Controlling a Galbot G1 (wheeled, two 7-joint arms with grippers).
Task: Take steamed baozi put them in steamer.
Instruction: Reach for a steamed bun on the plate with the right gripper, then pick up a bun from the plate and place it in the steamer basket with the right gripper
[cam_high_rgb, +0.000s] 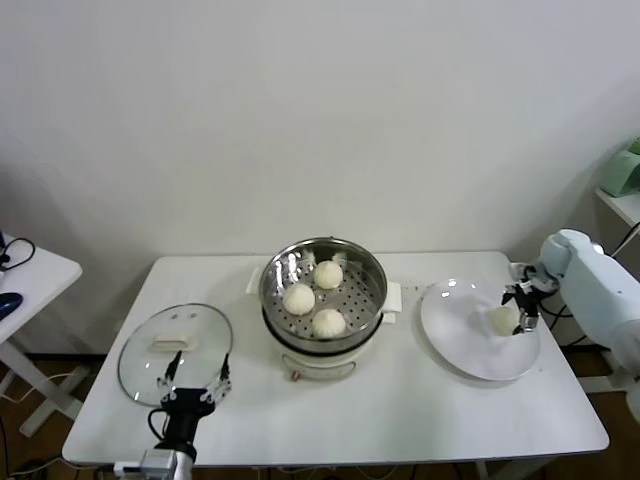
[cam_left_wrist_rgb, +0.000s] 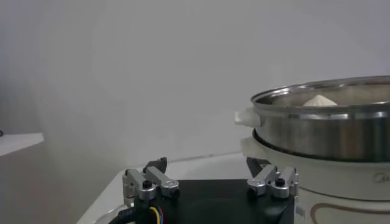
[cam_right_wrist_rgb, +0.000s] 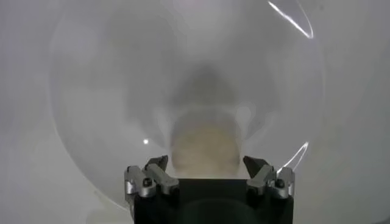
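Observation:
Three cream-white baozi (cam_high_rgb: 329, 273) (cam_high_rgb: 298, 298) (cam_high_rgb: 328, 322) lie on the perforated tray of the steel steamer (cam_high_rgb: 371, 267) at the table's middle. A fourth baozi (cam_high_rgb: 502, 319) rests on the white plate (cam_high_rgb: 455, 335) at the right. My right gripper (cam_high_rgb: 521, 304) is open right over that baozi, a finger on each side; in the right wrist view the baozi (cam_right_wrist_rgb: 204, 146) sits between the open fingers (cam_right_wrist_rgb: 158, 165). My left gripper (cam_high_rgb: 192, 386) is open and empty at the table's front left; its wrist view shows the steamer (cam_left_wrist_rgb: 329, 131) from the side.
A round glass lid (cam_high_rgb: 175, 350) with a white handle lies flat at the table's left, just behind the left gripper. A white side table (cam_high_rgb: 30, 275) stands at the far left. A green object (cam_high_rgb: 622, 170) sits on a shelf at the far right.

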